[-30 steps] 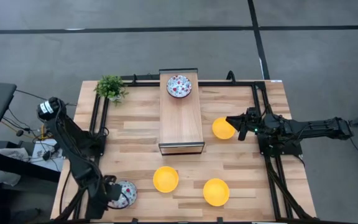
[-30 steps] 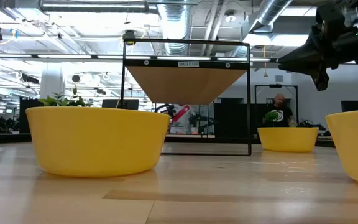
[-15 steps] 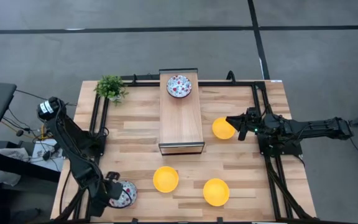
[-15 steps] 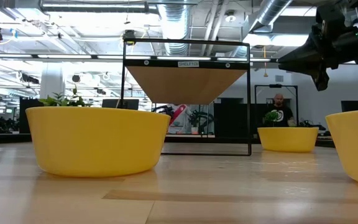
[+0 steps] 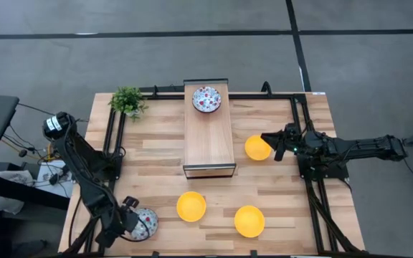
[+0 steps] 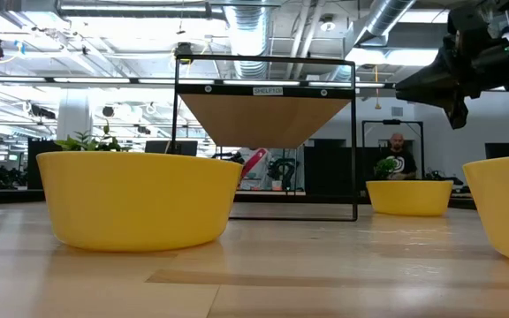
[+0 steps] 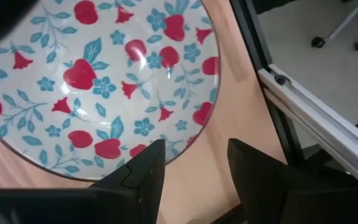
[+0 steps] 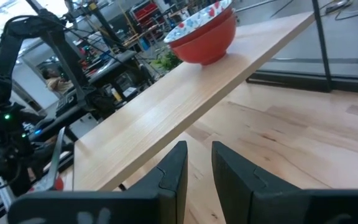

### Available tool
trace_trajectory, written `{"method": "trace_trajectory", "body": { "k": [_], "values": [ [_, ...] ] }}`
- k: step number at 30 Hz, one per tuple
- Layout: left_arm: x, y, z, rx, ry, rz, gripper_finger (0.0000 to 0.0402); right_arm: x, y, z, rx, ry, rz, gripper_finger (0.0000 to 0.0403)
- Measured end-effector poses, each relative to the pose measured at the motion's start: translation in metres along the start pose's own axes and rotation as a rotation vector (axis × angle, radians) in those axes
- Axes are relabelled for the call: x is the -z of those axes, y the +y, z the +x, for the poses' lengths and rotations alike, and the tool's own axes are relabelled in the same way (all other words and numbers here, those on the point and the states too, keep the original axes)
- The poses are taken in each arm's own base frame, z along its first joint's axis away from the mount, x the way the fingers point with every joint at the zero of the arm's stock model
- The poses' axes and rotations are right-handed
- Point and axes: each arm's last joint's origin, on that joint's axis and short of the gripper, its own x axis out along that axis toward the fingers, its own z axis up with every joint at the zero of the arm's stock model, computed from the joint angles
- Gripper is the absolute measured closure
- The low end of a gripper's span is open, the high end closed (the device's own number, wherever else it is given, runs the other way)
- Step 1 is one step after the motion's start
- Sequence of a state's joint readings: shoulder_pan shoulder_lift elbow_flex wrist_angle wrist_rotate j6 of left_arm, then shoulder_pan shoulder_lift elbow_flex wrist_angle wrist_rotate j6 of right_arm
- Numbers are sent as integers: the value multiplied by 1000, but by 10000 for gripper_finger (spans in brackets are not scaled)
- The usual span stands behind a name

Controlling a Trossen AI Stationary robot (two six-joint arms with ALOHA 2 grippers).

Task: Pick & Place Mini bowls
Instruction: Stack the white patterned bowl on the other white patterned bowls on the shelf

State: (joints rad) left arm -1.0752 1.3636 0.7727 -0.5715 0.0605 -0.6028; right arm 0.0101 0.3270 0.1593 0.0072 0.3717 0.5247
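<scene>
Your left gripper (image 5: 130, 221) sits over the floral bowl (image 5: 144, 222) at the table's (image 5: 278, 186) front-left corner, fingers (image 7: 145, 171) slightly parted but the arm hides any contact — your right gripper (image 5: 269, 140), fingers (image 8: 173, 168) narrowly apart, overlaps the far yellow bowl (image 5: 256, 148), its rim cut off.

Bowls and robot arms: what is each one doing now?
Shelf bowl: flowery, upright, empty.
Corner bowl: flowery, upright, on the table.
Yellow bowls: upright, empty, apart.
Left gripper: jaws open at the corner bowl's rim.
Right gripper: jaws open, empty, raised near a yellow bowl.
</scene>
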Motion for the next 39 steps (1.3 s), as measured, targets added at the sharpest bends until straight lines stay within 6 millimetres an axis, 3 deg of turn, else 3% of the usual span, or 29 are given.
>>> {"method": "trace_trajectory", "body": {
  "k": [39],
  "values": [
    [-3, -1, 0, -39, -64, 70, 229, 0, -1, 0, 22, -14, 37, 339]
  ]
}}
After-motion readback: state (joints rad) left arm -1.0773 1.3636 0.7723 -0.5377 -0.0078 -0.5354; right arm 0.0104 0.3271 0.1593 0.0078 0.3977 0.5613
